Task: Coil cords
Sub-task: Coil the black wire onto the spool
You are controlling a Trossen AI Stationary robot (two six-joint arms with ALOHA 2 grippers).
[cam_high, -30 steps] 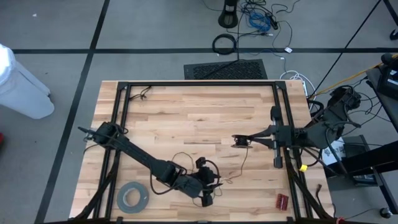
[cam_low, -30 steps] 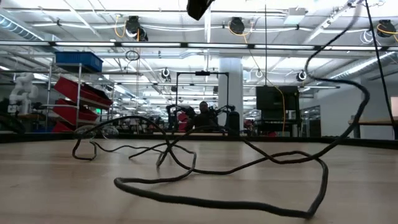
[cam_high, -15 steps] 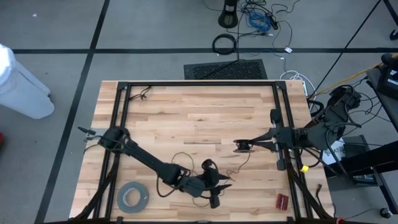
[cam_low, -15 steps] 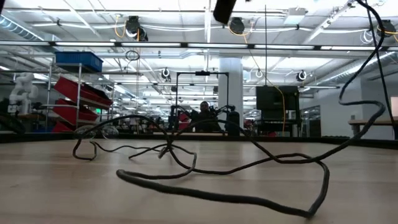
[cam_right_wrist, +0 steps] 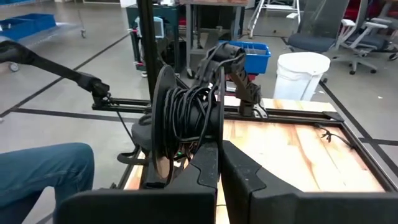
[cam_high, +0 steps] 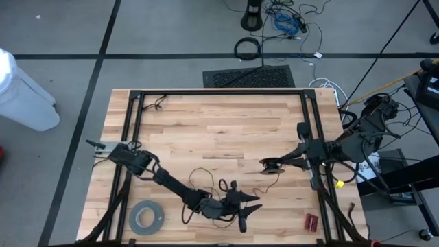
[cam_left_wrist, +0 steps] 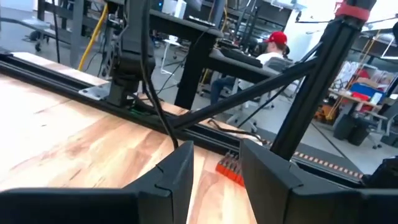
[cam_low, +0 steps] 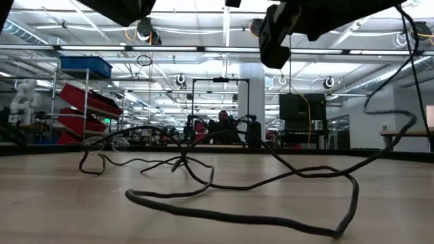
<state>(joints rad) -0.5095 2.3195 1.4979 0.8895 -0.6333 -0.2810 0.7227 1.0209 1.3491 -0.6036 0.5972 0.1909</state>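
Note:
The cord is a thin dark wire. Its loose loops (cam_high: 200, 173) lie on the wood near the table's front middle and fill the low view (cam_low: 237, 215). One end is wound on a small black disc (cam_high: 271, 165), lifted above the table with my right gripper (cam_high: 277, 163) shut on it. My left gripper (cam_high: 255, 204) hangs low near the front edge, pointing level toward the table's right. It is open, with nothing between its fingers (cam_left_wrist: 214, 149). A strand of cord (cam_left_wrist: 158, 106) comes down to one fingertip. My right gripper pinches the disc between its two fingers at the edge nearest them (cam_right_wrist: 200, 151); the fingers hide the exact spot. It comes level from the table's right. The disc (cam_right_wrist: 180, 121) stands on edge, clear of the table, wound with wire. My left gripper: the strand meets one fingertip (cam_left_wrist: 179, 148); whether it touches, I cannot tell.
A grey tape roll (cam_high: 146, 217) lies at the front left and a small red part (cam_high: 311, 221) at the front right. Black frame rails (cam_high: 306, 130) run along the table's sides. A seated person in a red cap (cam_left_wrist: 273, 50) and a white bin (cam_right_wrist: 301, 71) show beyond the table.
My left gripper has gone toward the table's right edge, tipping from slanting down to level. The arm now shows at the top of the low view. The cord's rising part at the right has swung a little; the loops on the table lie as before.

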